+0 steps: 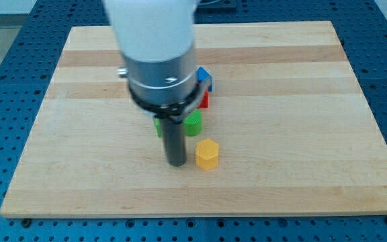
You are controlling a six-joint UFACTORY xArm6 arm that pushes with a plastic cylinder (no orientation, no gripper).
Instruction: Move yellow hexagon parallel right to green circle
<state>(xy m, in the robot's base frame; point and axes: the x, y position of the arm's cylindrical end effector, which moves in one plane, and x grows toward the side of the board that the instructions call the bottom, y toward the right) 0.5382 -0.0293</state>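
Blocks counted: five coloured pieces are seen in all, though two are largely hidden by the arm.
Yellow: one yellow hexagonal block (pixel 207 154), standing upright on the worktop, below the green round piece and slightly toward the view's right of it.
Green: one green round block (pixel 193 124) is seen just above the yellow one, apart from it; a second green piece (pixel 158 126) shows as a sliver at the rod's left edge, its shape not made out.
Red: one red block (pixel 204 100), mostly covered by the arm's collar, shape not made out.
Blue: one blue block (pixel 205 76), set just above the red one and touching it.
End effector: a straight dark rod with nothing to open or close and nothing held; my tip (pixel 176 163) is placed just beside the yellow hexagon, on its left in the view, with a thin gap seen between them.
Worktop: one pale wooden board (pixel 301 134) with lengthwise grain.
Surroundings: a blue perforated table (pixel 5 101) is seen around the board on all sides.
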